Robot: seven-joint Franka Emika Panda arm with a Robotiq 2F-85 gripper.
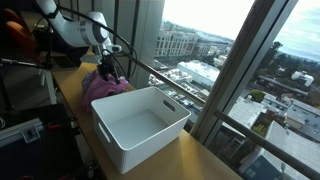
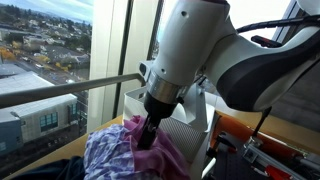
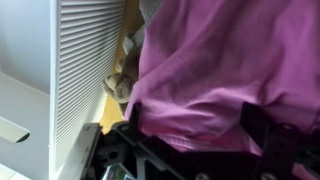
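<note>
A white plastic bin sits nearest on the wooden counter, taking up most of the width between the window-side edge and the inner edge. Its ribbed wall fills the left of the wrist view, with a sliver of bare wood beside it.

Just beyond the bin, toward the far end of the counter, lies a heap of pink cloth. It touches or nearly touches the bin's far wall. In an exterior view a lighter patterned cloth lies against the pink one.

The white arm comes down from above that far end, and its jaws are sunk into the top of the pink cloth. The tips are spread, not pinching the fabric. In the wrist view the pink cloth lies behind the dark finger linkages.

Farther off, a metal railing runs along the window, with city buildings beyond the glass.
</note>
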